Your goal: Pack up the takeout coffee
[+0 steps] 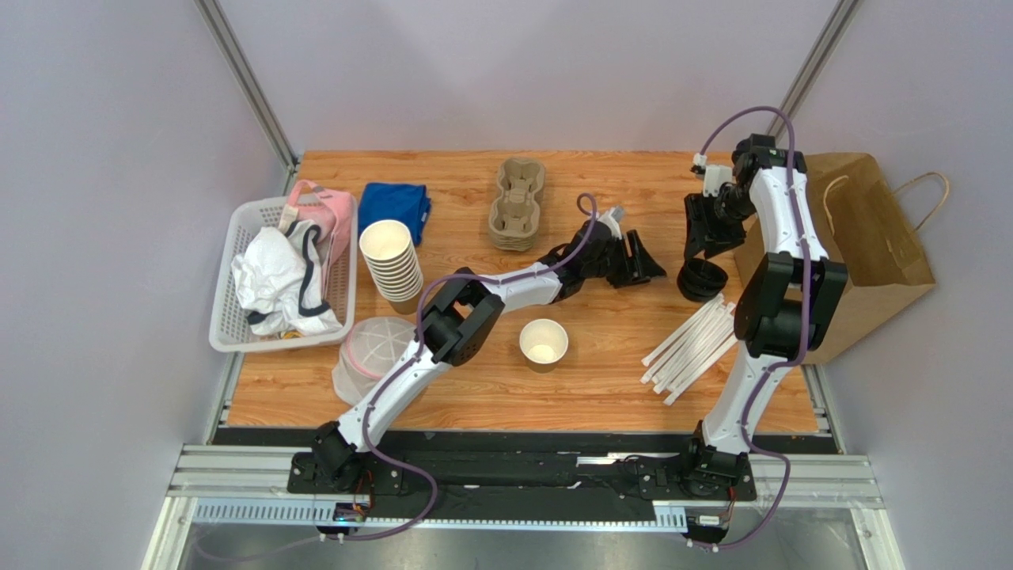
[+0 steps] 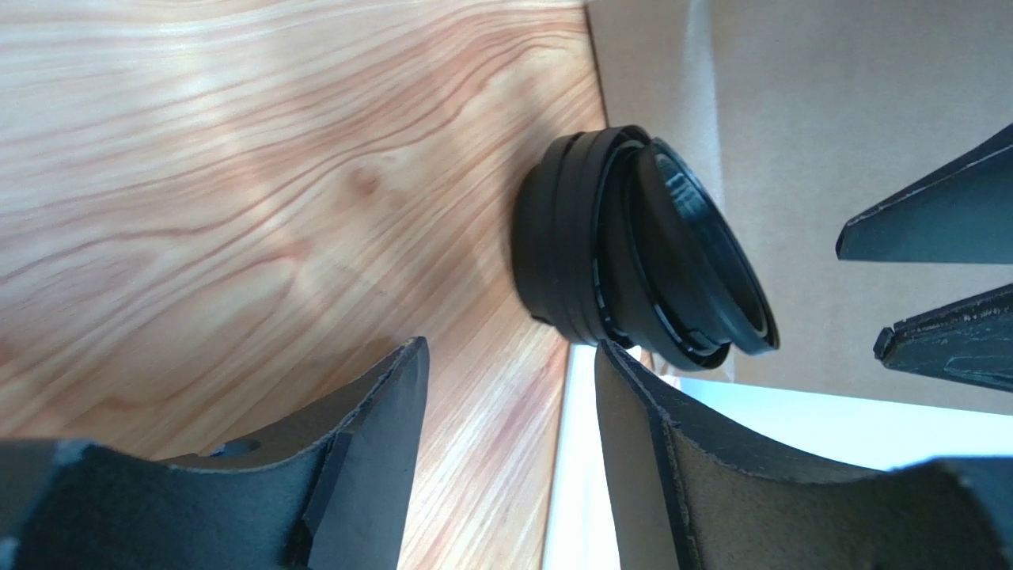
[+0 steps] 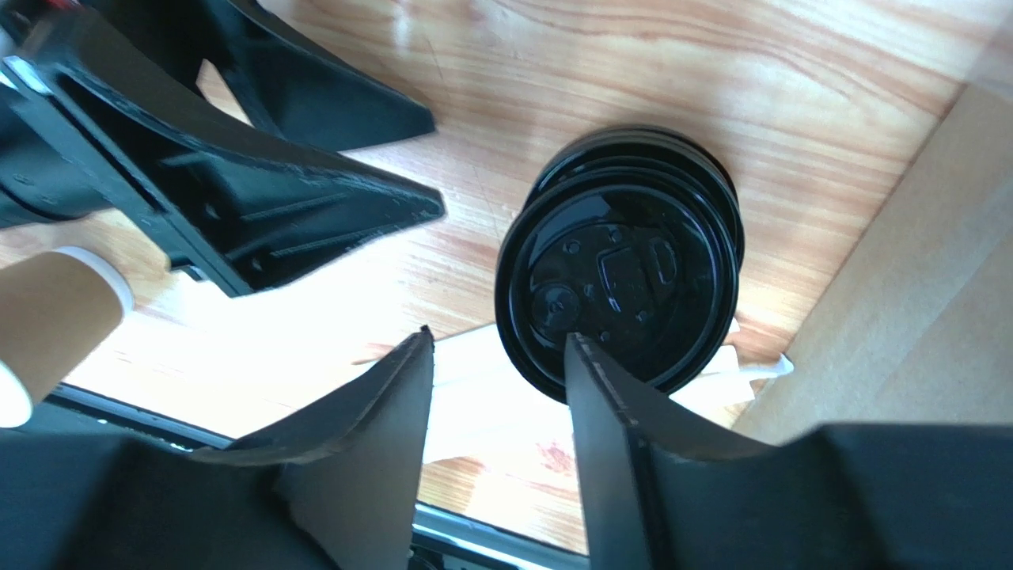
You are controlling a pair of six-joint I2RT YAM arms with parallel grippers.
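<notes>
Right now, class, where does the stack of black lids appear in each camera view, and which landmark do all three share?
Top external: the stack of black lids sits right of centre, beside the brown paper bag.
Left wrist: centre, seen edge-on, bag behind.
Right wrist: centre, top face showing, bag at right.
Shared landmark: the brown paper bag.

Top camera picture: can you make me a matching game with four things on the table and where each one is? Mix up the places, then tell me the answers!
Things
1. white basket
2. paper bag
3. lone cup
4. cardboard cup holder

Places
A. far side, middle of the table
B. right edge
C. near the middle, between the two arms
D. left edge

Pairs: 1-D, 2-B, 3-C, 4-A
</notes>
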